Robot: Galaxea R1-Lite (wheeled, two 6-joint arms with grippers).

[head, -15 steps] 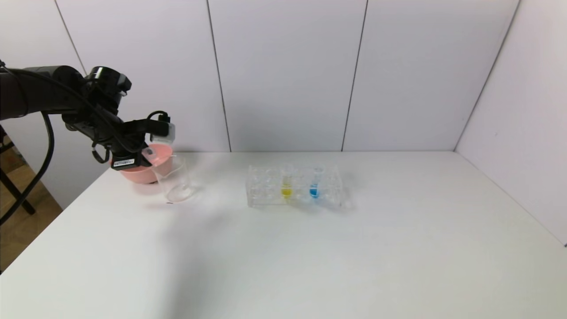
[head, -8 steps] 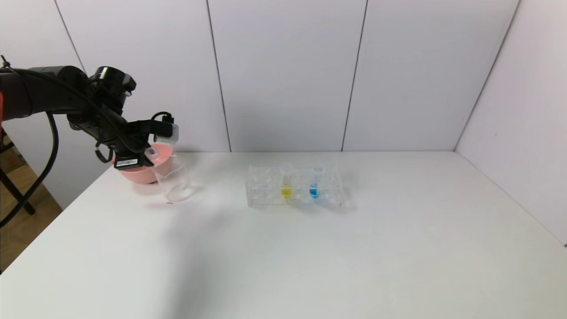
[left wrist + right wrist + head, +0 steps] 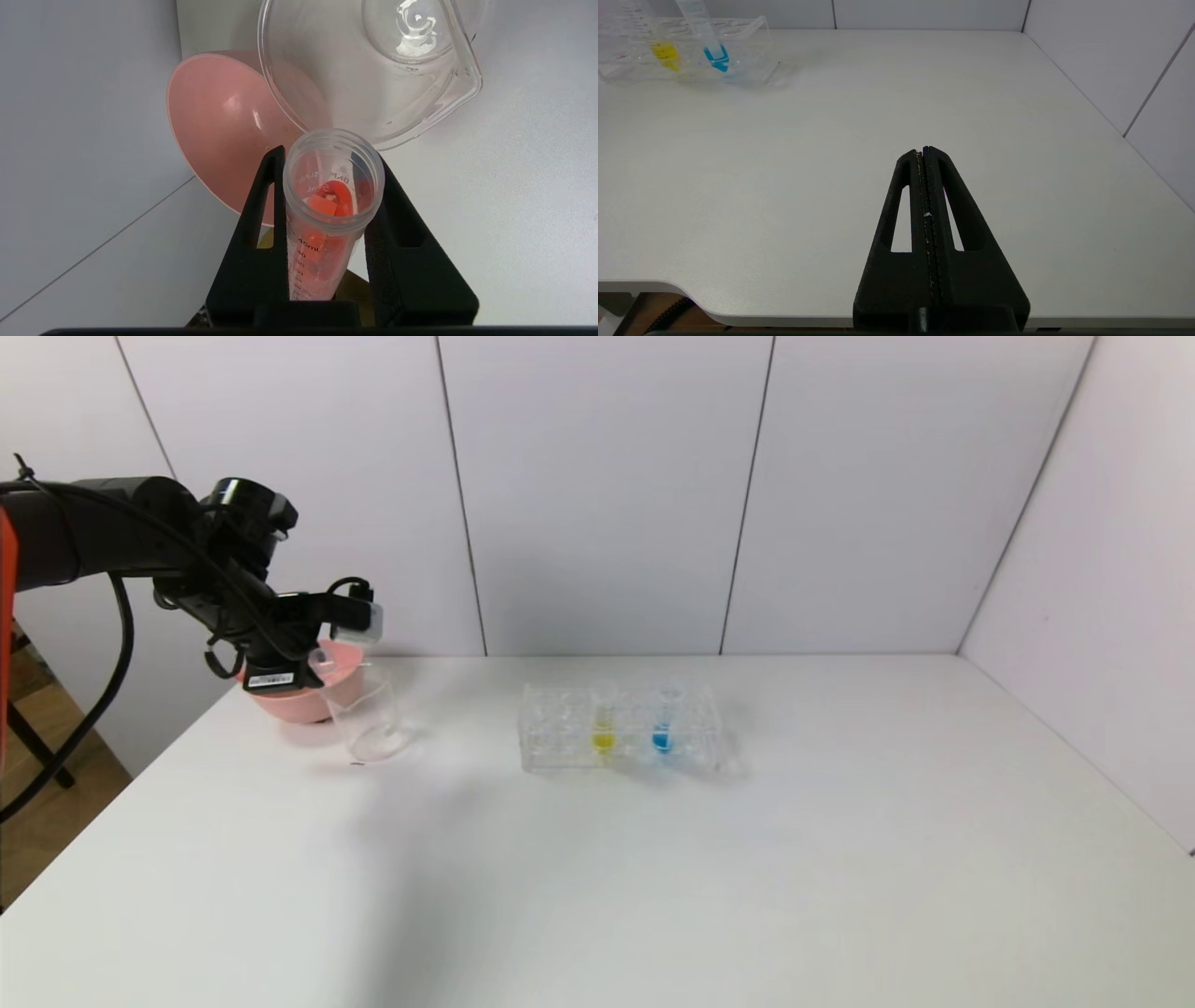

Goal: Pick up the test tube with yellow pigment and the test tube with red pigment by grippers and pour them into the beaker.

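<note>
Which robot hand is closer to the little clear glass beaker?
The left tool, clamped on the red-pigment test tube, hangs right beside the small clear beaker. The right tool is shut, far away near the table's front edge.

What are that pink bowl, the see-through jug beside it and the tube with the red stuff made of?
The pink bowl looks like glossy plastic: opaque, evenly coloured, with soft highlights. The beaker is clear with bright reflections and a moulded pouring lip; glass or hard plastic, hard to tell. The test tube with red pigment, clamped in the left gripper, seems slightly cloudy plastic, with a threaded mouth and printed markings.
</note>
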